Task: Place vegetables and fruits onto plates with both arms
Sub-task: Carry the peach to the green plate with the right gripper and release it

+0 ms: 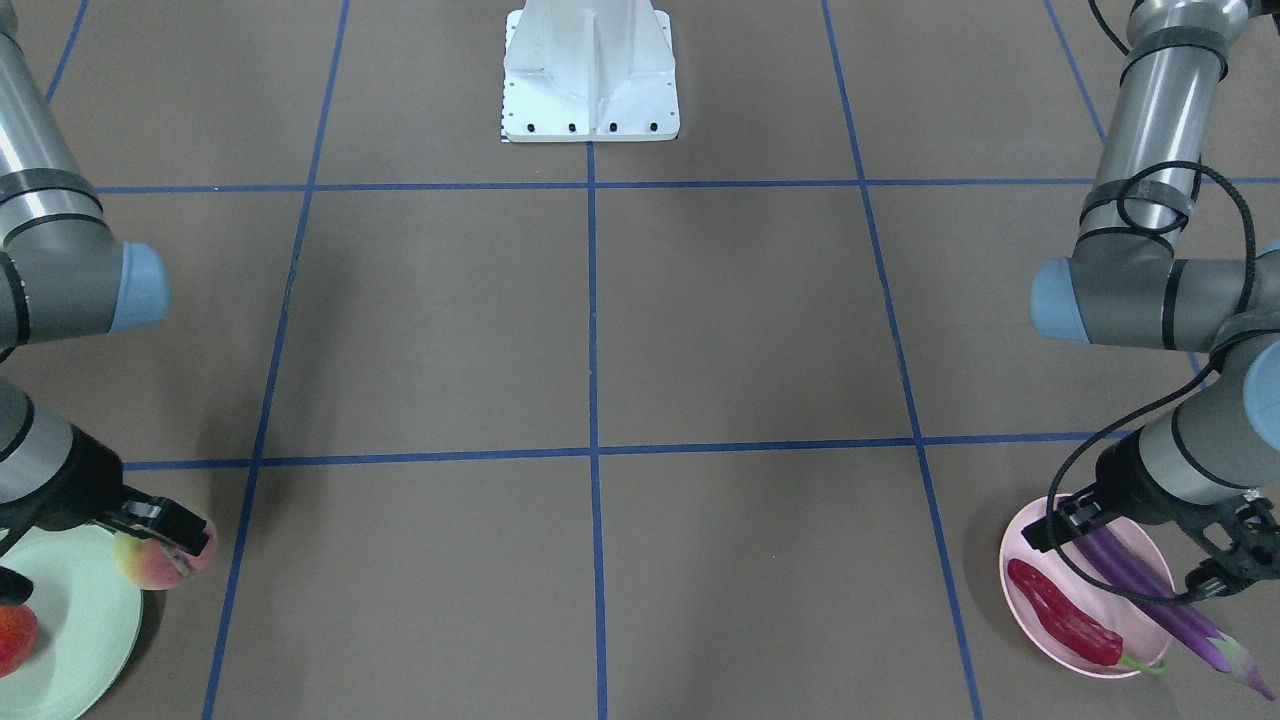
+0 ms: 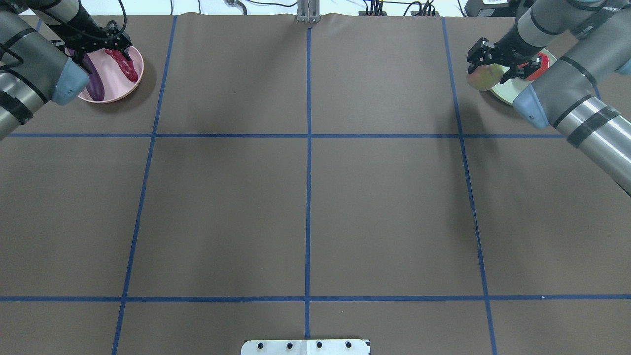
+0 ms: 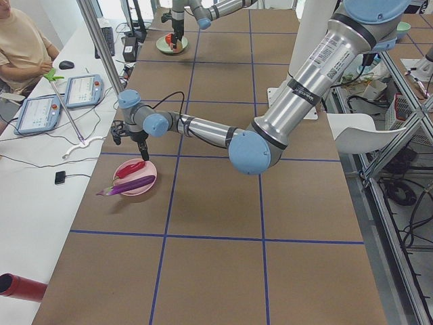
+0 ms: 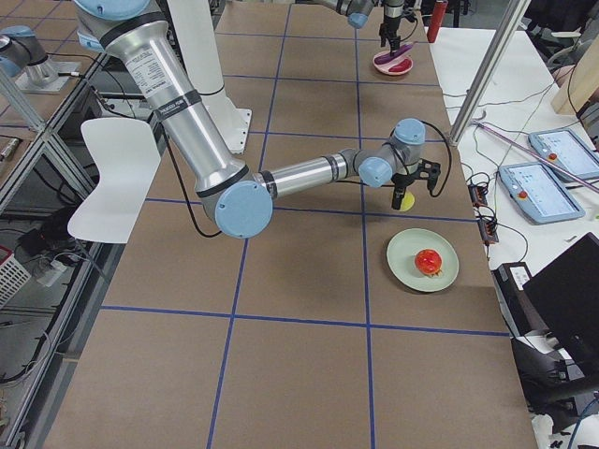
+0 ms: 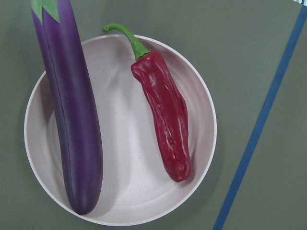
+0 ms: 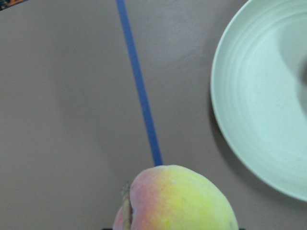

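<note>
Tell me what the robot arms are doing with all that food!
They are sorting food onto plates. The eggplant and the red chili pepper already lie on the pink plate, and the left gripper hangs open above them, holding nothing. The pomegranate sits on the green plate. The right gripper holds the peach in the air just beside that plate, not yet over it.

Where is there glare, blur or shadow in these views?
Left wrist view: sharp, a soft sheen along the eggplant, a shadow right of the pink plate. Right wrist view: the peach is close, looks slightly soft, cut by the bottom edge. Front-facing view: bright glare streak on the left arm.
</note>
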Controlling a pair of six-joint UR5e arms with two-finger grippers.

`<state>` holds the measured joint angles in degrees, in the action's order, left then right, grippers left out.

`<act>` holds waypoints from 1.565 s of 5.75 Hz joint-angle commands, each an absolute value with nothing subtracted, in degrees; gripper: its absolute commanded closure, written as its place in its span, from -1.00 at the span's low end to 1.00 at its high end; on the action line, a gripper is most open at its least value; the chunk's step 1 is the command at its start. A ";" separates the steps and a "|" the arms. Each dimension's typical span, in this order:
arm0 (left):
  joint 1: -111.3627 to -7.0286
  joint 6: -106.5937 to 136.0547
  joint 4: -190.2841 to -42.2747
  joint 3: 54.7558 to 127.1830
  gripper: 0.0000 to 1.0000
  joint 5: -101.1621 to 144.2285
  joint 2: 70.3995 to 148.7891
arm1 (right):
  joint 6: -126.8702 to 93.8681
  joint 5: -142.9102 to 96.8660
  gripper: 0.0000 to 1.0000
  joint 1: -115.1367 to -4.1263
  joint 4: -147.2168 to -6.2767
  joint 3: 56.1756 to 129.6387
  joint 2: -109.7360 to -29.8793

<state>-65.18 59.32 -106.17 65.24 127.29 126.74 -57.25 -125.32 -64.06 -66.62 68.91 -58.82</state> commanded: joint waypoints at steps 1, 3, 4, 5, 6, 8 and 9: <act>-64.95 59.50 -106.17 66.09 -1.00 127.09 126.30 | -54.67 -121.85 1.00 -65.57 -66.45 62.35 -58.45; -64.78 60.03 -106.26 66.09 -1.00 127.00 126.39 | -54.58 -120.85 -0.98 -65.39 -65.83 61.79 -58.53; -64.78 60.03 -106.26 67.31 -1.00 126.91 126.21 | -54.49 -121.20 -1.00 -65.74 -65.83 63.53 -58.62; -64.78 60.12 -106.09 69.59 -1.00 127.00 125.78 | -54.58 -123.90 -1.00 -67.31 -67.14 70.16 -61.67; -64.69 59.25 -105.56 78.75 -1.00 127.44 118.46 | -54.58 -128.02 -1.00 -71.15 -68.89 74.84 -64.48; -64.60 54.88 -105.64 98.26 -1.00 127.70 103.17 | -51.53 -133.23 -1.00 -75.84 -71.36 87.03 -74.12; -64.86 49.36 -105.56 103.05 -1.00 129.45 98.75 | -46.72 -133.94 -1.00 -76.98 -72.24 91.62 -78.88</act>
